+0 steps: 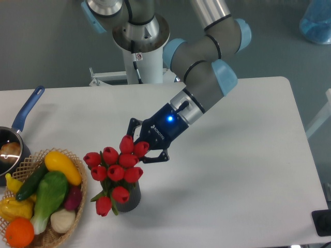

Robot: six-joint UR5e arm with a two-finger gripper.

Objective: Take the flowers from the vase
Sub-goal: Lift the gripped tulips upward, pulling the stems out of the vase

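A bunch of red tulip flowers [116,172] with green stems stands tilted, its stems still inside the mouth of the small dark grey vase [131,201] near the table's front. My gripper [137,145] reaches in from the upper right. Its black fingers [154,158] are shut on the topmost buds of the bunch. The lowest bud and a few leaves hang over the vase's left side. Most of the vase's mouth is hidden by the flowers.
A wicker basket [78,202] of colourful vegetables sits close to the vase's left. A dark saucepan with a blue handle [27,110] is at the left edge. The robot's base [140,36] stands behind the table. A blue translucent object [316,21] is at the top right.
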